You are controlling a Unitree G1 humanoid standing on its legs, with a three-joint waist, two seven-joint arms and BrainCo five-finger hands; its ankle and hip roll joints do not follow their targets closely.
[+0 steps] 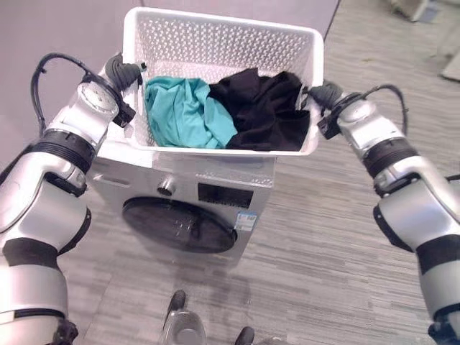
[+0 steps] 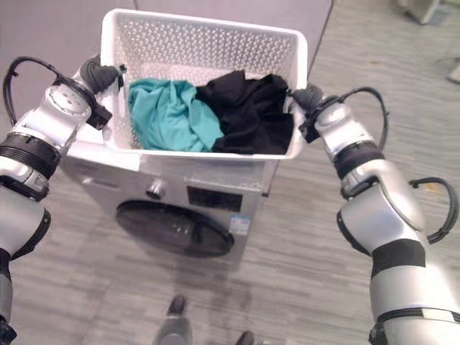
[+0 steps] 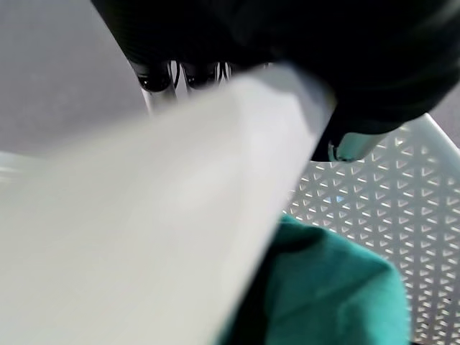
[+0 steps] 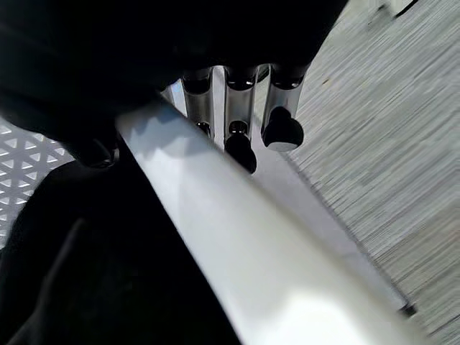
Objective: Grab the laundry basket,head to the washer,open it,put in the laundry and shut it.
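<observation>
A white perforated laundry basket [image 1: 215, 43] sits over the top of the silver washer [image 1: 215, 172]; whether it rests on it I cannot tell. Inside lie a teal garment [image 1: 183, 111] on the left and a black garment [image 1: 266, 111] on the right. My left hand [image 1: 123, 72] grips the basket's left rim [image 3: 180, 215], fingers [image 3: 154, 75] under it and thumb inside. My right hand [image 1: 323, 93] is shut on the right rim [image 4: 237, 244], fingers [image 4: 237, 136] curled beneath. The washer's dark round door [image 1: 178, 224] is shut, with a knob [image 1: 167, 186] above it.
A grey wall [image 1: 57, 29] stands behind and to the left of the washer. Grey plank-patterned floor [image 1: 338, 237] spreads out in front and to the right. A pale object [image 1: 453, 68] lies at the far right edge.
</observation>
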